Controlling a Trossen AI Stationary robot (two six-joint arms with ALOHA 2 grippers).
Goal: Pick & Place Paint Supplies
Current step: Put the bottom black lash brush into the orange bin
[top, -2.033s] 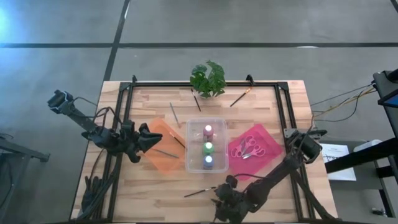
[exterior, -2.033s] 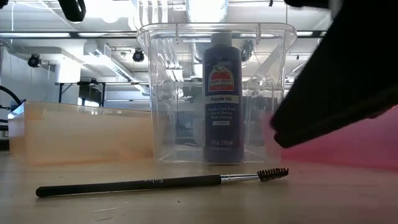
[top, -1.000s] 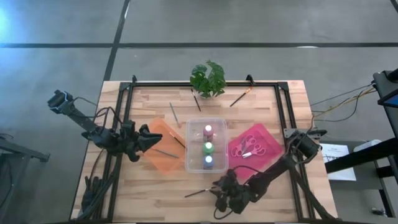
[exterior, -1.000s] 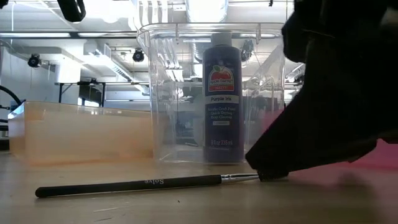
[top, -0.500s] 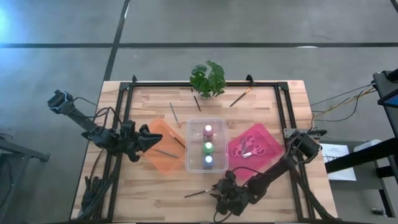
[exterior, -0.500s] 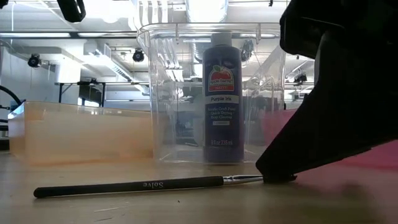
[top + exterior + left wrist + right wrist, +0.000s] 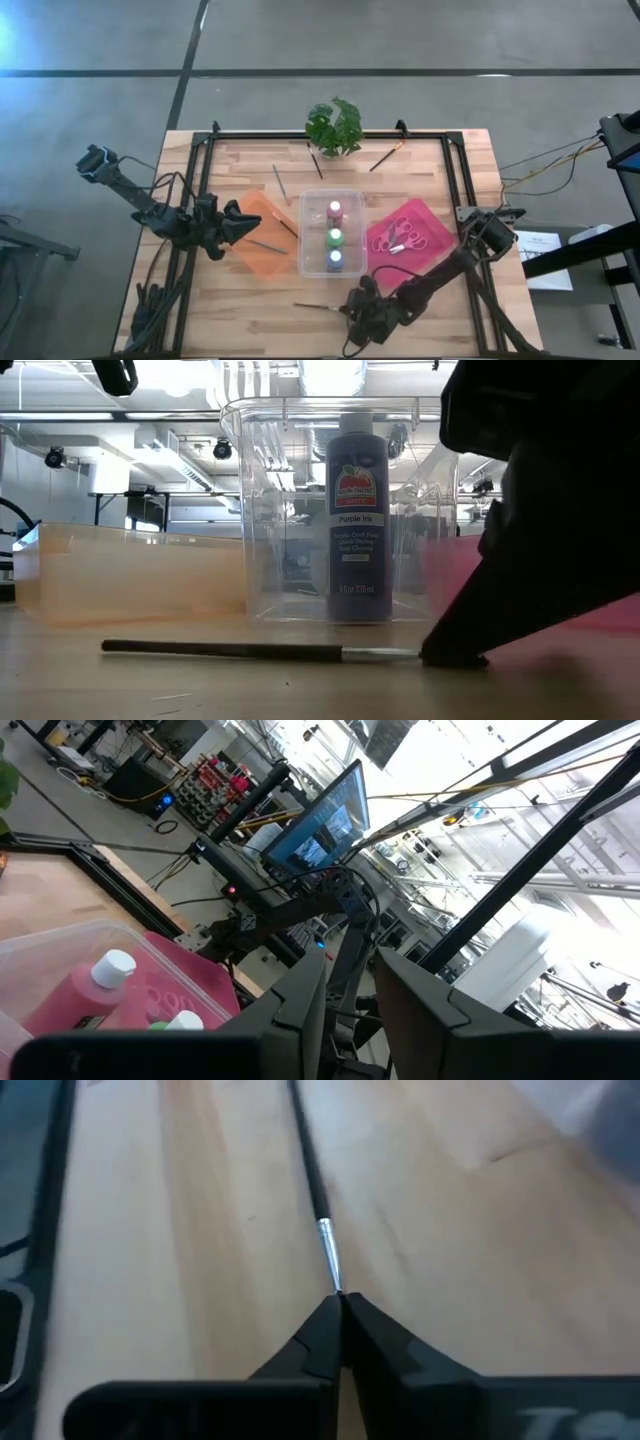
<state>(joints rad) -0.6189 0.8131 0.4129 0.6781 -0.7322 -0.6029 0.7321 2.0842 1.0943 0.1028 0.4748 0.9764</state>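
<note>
Since a second ago the right claw (image 7: 352, 310) has snapped shut on the bristle end of the brush (image 7: 318, 307), and the brush has swung from a slant to lie nearly level along the worktop's (image 7: 250, 320) front edge. In the right wrist view the two fingers (image 7: 325, 1335) are pressed together, pinching the brush (image 7: 312, 1185) just past its silver ferrule, with the dark handle running straight away over the wood. In the low view the brush (image 7: 230, 650) rests flat on the worktop and its tip disappears under the right claw (image 7: 455, 657), which touches the wood. The right arm reaches low from the worktop's right edge, stretched diagonally toward the front centre.

Just behind the brush stands a clear bin (image 7: 331, 235) holding three paint bottles (image 7: 334, 238) in a row. A pink bin stands beside the clear bin on the right with scissors (image 7: 400, 235) in it; an orange bin stands on the left. More brushes (image 7: 281, 183) lie near the back, close to a plant (image 7: 335, 125).

The left claw (image 7: 255, 224) hovers over the orange bin, its arm coming in from the left side; its fingers (image 7: 410, 1010) stand slightly apart and hold nothing.
</note>
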